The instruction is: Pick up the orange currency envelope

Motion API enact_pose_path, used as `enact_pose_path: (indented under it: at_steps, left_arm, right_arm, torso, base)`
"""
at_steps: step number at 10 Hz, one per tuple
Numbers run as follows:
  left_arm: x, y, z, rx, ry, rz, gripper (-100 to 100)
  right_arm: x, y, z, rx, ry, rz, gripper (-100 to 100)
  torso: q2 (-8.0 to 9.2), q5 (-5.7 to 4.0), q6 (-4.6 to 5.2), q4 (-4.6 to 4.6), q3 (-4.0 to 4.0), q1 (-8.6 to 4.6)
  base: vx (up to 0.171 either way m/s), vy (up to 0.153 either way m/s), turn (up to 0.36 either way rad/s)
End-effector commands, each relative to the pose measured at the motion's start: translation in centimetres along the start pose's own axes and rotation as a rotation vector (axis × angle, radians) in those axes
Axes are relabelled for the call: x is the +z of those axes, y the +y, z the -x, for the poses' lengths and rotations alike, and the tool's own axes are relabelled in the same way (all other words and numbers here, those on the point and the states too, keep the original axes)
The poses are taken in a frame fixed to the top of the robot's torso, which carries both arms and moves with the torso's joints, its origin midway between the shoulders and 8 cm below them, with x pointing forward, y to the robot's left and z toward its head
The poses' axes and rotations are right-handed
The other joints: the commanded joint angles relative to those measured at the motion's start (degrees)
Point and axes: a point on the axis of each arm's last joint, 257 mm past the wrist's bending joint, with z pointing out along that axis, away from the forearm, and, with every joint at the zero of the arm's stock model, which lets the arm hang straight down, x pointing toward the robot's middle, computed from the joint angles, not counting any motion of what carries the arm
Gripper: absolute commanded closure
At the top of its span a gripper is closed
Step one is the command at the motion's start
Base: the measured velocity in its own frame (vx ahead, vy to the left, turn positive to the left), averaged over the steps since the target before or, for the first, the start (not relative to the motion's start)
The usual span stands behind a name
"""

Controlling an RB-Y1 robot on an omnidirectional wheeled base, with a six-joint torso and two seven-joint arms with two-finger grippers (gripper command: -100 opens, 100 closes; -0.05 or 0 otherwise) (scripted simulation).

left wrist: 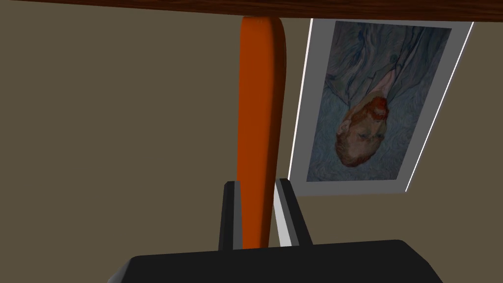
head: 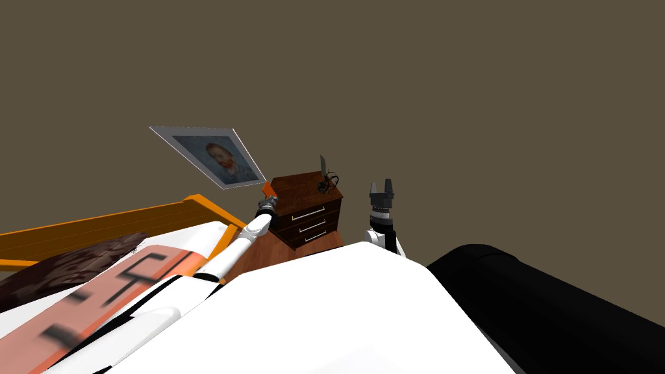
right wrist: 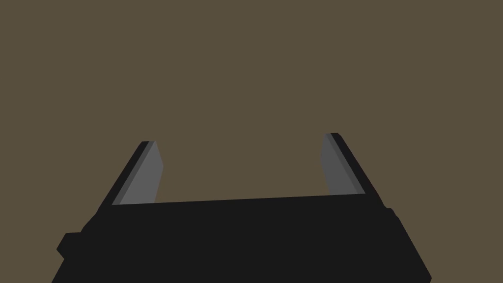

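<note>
Clamping the orange envelope (left wrist: 258, 123) beside the nightstand (head: 305, 185) is the left gripper (left wrist: 257, 183); the right gripper (right wrist: 241, 138) stands spread.

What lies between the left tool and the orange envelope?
Nothing: in the left wrist view the left tool is shut on the orange envelope, its fingers pressing both its sides.

A framed portrait (head: 214, 159) hangs on the brown wall (head: 402, 78) near a dark nightstand (head: 305, 188) and orange bedframe (head: 97, 228).
</note>
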Motion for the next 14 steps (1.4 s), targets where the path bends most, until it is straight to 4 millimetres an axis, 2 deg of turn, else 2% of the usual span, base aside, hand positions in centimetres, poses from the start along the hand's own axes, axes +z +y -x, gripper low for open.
enact_pose_path:
  at_steps: [1,2,3,5,6,7,10,12,14]
  left_arm:
    - [0.0,0.0,0.0,0.0,0.0,0.0,100]
    - [0.0,0.0,0.0,0.0,0.0,0.0,0]
    - [-1.2,-1.1,-2.0,-0.064,0.053,-0.017,100]
    - [-1.4,-1.1,-2.2,-0.028,0.059,-0.019,100]
    - [-2.4,-2.2,-3.2,-0.109,0.092,-0.034,100]
    - [-2.9,-2.2,-3.9,-0.084,0.108,-0.04,100]
    - [-2.9,-2.2,-3.9,-0.028,0.106,-0.043,100]
    - [-4.4,-3.2,-5.1,-0.097,0.143,-0.066,100]
    - [-4.4,-3.2,-5.1,-0.037,0.141,-0.07,100]
  right_arm:
    - [0.0,0.0,0.0,0.0,0.0,0.0,0]
    - [0.0,0.0,0.0,0.0,0.0,0.0,0]
    - [0.0,0.0,0.0,0.0,0.0,0.0,0]
    - [0.0,0.0,0.0,0.0,0.0,0.0,0]
    - [0.0,0.0,0.0,0.0,0.0,0.0,0]
    - [0.0,0.0,0.0,0.0,0.0,0.0,0]
    - [0.0,0.0,0.0,0.0,0.0,0.0,0]
    - [0.0,0.0,0.0,0.0,0.0,0.0,0]
    - [0.0,0.0,0.0,0.0,0.0,0.0,0]
  torso:
    - [0.0,0.0,0.0,0.0,0.0,0.0]
    - [0.01,0.0,0.0,0.01,0.01,0.0]
    - [0.01,-0.01,0.0,0.01,0.01,0.0]
    - [-0.23,0.22,0.05,-0.35,-0.28,-0.03]
    - [-0.25,0.29,0.14,-0.47,-0.36,-0.08]
    - [-0.36,0.37,0.13,-0.59,-0.47,-0.08]
    - [-0.42,0.75,0.43,-1.13,-0.78,-0.19]
    - [-0.58,0.87,0.43,-1.35,-0.95,-0.28]
    - [-0.67,1.04,0.56,-1.59,-1.13,-0.28]
  base:
    - [0.0,0.0,0.0]
    - [0.0,0.0,0.0]
    - [0.061,0.014,0.096]
    - [0.064,-0.01,0.044]
    - [0.078,-0.002,0.079]
    - [0.075,-0.007,0.061]
    - [0.003,-0.006,-0.003]
    - [0.054,-0.014,0.074]
    - [0.026,-0.002,0.006]
